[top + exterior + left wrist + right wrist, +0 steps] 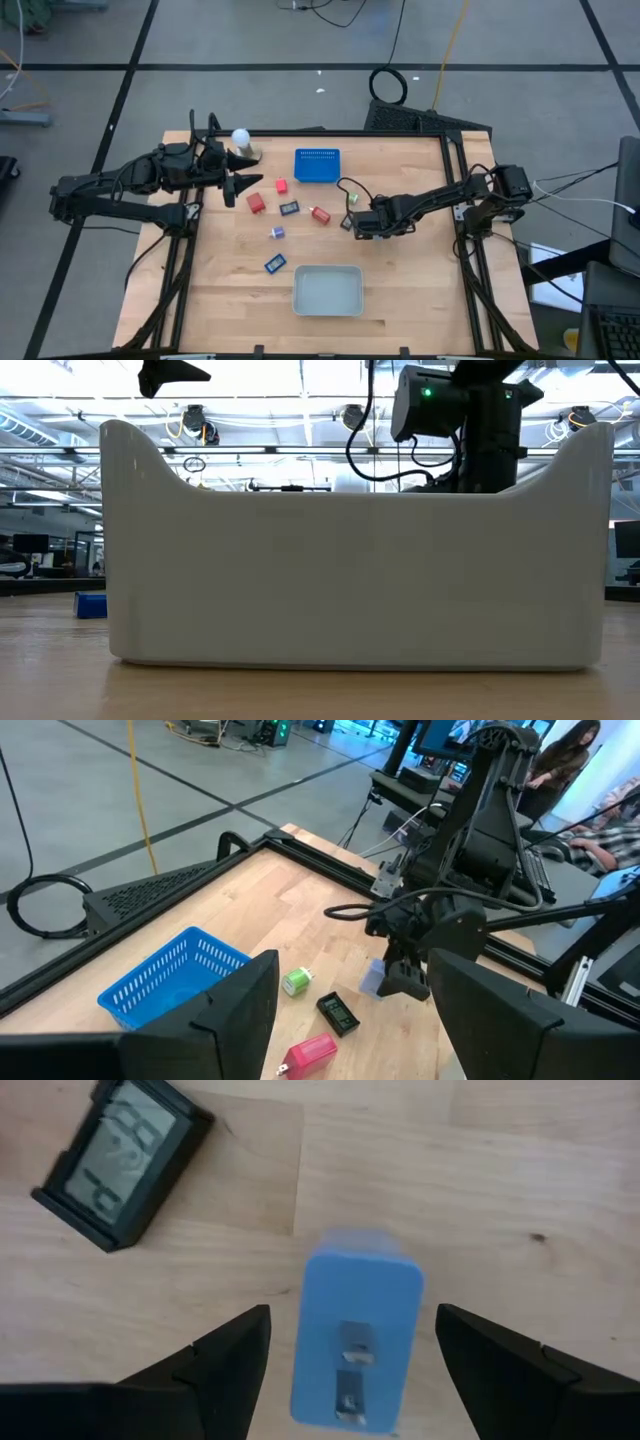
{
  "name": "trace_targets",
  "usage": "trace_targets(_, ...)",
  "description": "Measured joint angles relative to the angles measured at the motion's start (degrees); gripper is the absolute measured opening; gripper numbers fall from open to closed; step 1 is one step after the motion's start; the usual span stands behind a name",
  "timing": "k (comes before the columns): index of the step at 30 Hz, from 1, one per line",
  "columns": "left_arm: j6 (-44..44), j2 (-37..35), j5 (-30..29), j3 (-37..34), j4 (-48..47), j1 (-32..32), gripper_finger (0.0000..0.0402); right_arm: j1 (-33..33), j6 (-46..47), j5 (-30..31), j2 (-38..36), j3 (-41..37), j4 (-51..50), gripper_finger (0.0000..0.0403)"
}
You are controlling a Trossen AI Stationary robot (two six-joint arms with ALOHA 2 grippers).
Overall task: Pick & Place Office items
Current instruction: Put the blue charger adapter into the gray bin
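Small office items lie scattered mid-frame in the high view: two red blocks (257,203) (282,185), a black piece (290,208), a red-and-white one (320,215), a purple bit (277,233), a blue piece (275,263) lower down.

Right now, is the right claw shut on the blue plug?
No, open: the right claw's fingers stand apart from the blue plug, wood showing between.

The basket (317,165) sat at the table's (420,280) far edge, the tray (327,290) at the near edge, small pieces (257,203) scattered between them, and the ball on its stand (241,141) left of the basket.
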Motion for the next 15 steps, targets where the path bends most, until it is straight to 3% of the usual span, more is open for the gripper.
trace_targets(8,0.0,0.0,0.02,0.0,0.0,-0.01,0.0255,-0.47,0.0,0.02,0.0,-1.49,2.85,0.025)
trace_targets(15,0.0,0.0,0.02,0.0,0.0,-0.01,0.0255,-0.62,-0.5,0.11,0.0,-1.54,2.61,0.0207)
